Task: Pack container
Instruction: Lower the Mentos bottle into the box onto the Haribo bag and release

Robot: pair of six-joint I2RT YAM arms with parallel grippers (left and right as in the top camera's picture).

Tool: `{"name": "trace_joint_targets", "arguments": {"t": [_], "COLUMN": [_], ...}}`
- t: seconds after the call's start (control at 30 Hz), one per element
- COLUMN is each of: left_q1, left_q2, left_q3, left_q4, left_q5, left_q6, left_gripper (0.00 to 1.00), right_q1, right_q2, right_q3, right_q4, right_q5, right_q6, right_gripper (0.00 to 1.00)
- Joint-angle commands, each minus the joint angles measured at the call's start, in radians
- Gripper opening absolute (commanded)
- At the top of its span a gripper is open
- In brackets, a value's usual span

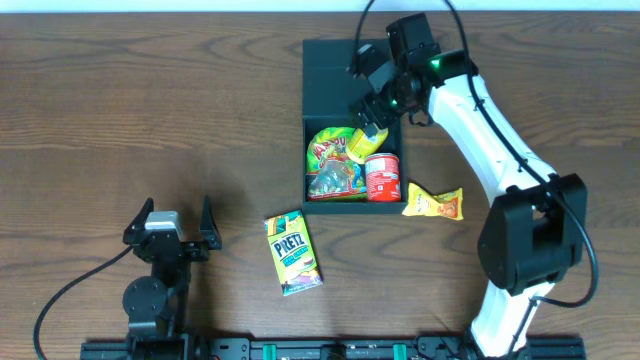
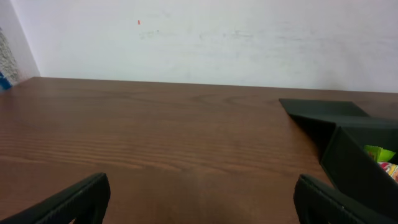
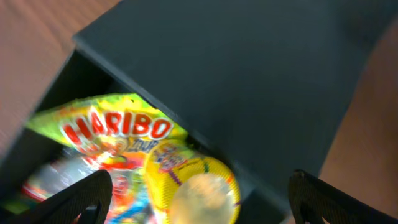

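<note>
The dark teal-grey container (image 1: 312,190) stands open at the table's middle back, its lid (image 1: 330,70) lying flat behind it. Inside lie a green Haribo bag (image 1: 330,160), a yellow round packet (image 1: 362,143) and a red can (image 1: 382,177). My right gripper (image 1: 375,98) hangs open over the box's far right corner, just above the yellow packet (image 3: 193,186); the Haribo bag (image 3: 106,134) also shows in the right wrist view. My left gripper (image 1: 168,228) is open and empty near the front left. The container (image 2: 360,171) shows at right in the left wrist view.
A yellow-green Pretz packet (image 1: 292,252) lies on the table in front of the box. A yellow-orange snack packet (image 1: 434,204) lies to the right of the box's front corner. The right arm's base (image 1: 530,240) stands at the front right.
</note>
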Motion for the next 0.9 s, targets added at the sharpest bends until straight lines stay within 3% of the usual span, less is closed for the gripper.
{"name": "trace_joint_targets", "arguments": {"t": [0.0, 0.1, 0.33, 0.87], "left_q1": [0.005, 0.005, 0.005, 0.005], "left_q2": [-0.006, -0.006, -0.006, -0.006], "left_q3": [-0.009, -0.009, -0.009, -0.009], "left_q4": [-0.056, -0.056, -0.056, -0.056], "left_q5": [0.000, 0.000, 0.000, 0.000], "left_q6": [-0.004, -0.004, -0.004, -0.004], "left_gripper": [0.95, 0.95, 0.95, 0.95], "right_q1": [0.010, 0.028, 0.047, 0.051], "right_q2": [-0.004, -0.003, 0.003, 0.069], "right_q3": [0.018, 0.016, 0.016, 0.014], "right_q4": [-0.055, -0.122, -0.160, -0.122], "right_q5": [0.011, 0.006, 0.033, 0.173], "right_q6": [0.507, 0.694, 0.768, 0.753], "right_gripper": [0.89, 0.87, 0.83, 0.86]}}
